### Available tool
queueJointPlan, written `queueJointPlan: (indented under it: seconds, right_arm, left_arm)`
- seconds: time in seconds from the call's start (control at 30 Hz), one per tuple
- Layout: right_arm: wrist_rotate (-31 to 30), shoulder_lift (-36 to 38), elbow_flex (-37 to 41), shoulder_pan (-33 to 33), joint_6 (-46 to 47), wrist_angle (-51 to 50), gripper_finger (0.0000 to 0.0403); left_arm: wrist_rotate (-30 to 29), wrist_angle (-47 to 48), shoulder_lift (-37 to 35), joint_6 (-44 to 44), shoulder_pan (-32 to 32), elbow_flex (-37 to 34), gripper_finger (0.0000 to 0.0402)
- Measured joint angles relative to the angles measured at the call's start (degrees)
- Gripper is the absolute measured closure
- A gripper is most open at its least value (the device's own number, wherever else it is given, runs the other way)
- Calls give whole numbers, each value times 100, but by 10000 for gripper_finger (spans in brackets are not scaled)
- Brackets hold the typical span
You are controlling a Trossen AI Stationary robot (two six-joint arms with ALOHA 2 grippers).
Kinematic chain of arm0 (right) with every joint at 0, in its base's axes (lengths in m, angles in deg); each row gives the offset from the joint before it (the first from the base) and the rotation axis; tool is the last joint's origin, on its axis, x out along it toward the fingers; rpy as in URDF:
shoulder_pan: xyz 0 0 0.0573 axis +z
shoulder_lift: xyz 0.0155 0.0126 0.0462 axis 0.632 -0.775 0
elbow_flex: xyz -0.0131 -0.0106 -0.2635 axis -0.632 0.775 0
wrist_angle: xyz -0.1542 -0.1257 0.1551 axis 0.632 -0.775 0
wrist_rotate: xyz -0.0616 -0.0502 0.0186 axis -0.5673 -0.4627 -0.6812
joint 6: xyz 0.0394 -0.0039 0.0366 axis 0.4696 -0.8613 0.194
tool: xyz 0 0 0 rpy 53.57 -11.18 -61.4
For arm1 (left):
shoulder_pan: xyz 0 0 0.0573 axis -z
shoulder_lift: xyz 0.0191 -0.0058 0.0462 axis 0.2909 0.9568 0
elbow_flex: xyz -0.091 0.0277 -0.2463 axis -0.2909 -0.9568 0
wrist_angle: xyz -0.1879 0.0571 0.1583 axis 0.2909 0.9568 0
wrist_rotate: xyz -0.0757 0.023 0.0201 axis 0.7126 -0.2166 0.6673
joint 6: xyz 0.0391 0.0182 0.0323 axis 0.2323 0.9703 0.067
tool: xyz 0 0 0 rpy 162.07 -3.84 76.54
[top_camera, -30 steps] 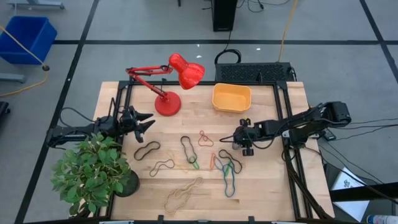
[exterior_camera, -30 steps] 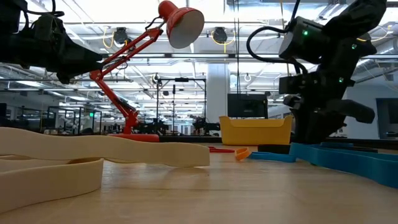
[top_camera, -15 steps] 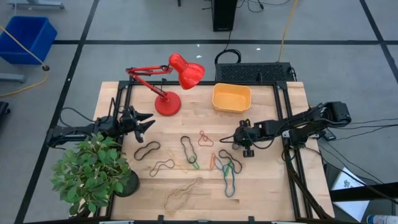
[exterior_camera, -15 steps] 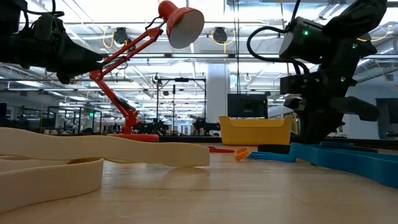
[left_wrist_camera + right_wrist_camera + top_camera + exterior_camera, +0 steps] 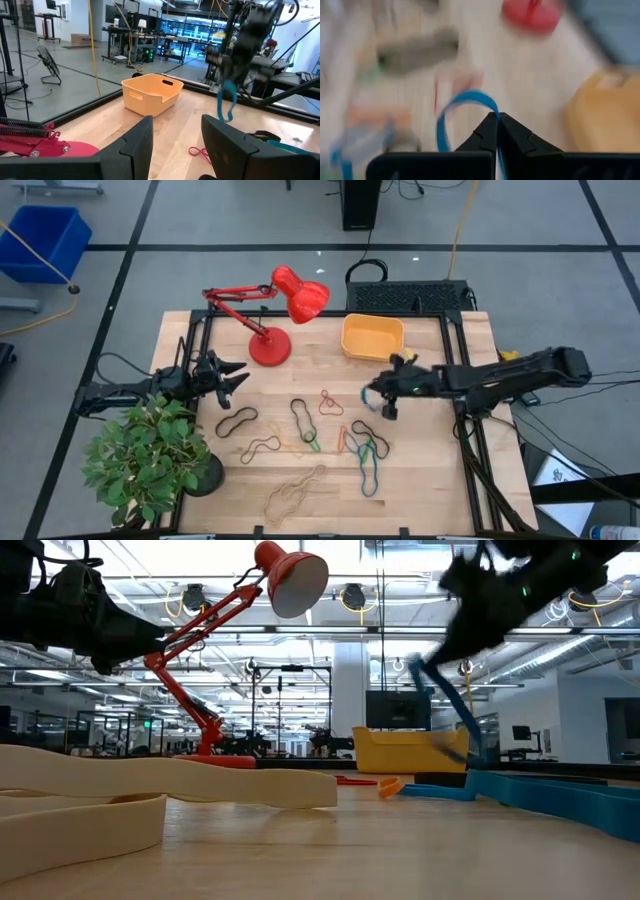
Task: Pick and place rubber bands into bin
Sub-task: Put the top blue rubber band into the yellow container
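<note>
the right pincer is pinching a blue rubber band lifted off the bench, just at 6 o'clock of the bin, which looks empty. the other rubber bands lie mid-bench. the left pincer, spread, waits at 9 o'clock.

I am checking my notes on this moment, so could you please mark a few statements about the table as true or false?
1. The right gripper holds a thin blue rubber band. True.
2. The shallow orange-yellow plastic bin already contains rubber bands. False: its inside looks bare.
3. The left gripper is over the bin. False: it waits by the leafy potted plant.
4. The red desk lamp stands upright on the table. True.
</note>
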Motion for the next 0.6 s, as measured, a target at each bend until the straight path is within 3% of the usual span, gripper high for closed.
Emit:
queueJointPlan:
  seconds: [0.2, 0.4, 0.5, 0.6]
  right_arm:
    - [-119, 568, -2, -106, -969, 1943, 402]
    - [-111, 643, -9, -461, -2248, 3739, 402]
    - [-382, 636, -59, -809, -2553, 3705, 402]
    - [-712, 561, -315, -1293, -2507, 2939, 402]
  left_arm:
    - [-3, -1, -1, 0, 0, 0, 229]
    - [-4, -4, -2, 0, 0, 0, 229]
    - [-4, -4, -2, -4, 0, 0, 229]
    - [-4, -6, -2, -19, 0, 0, 229]
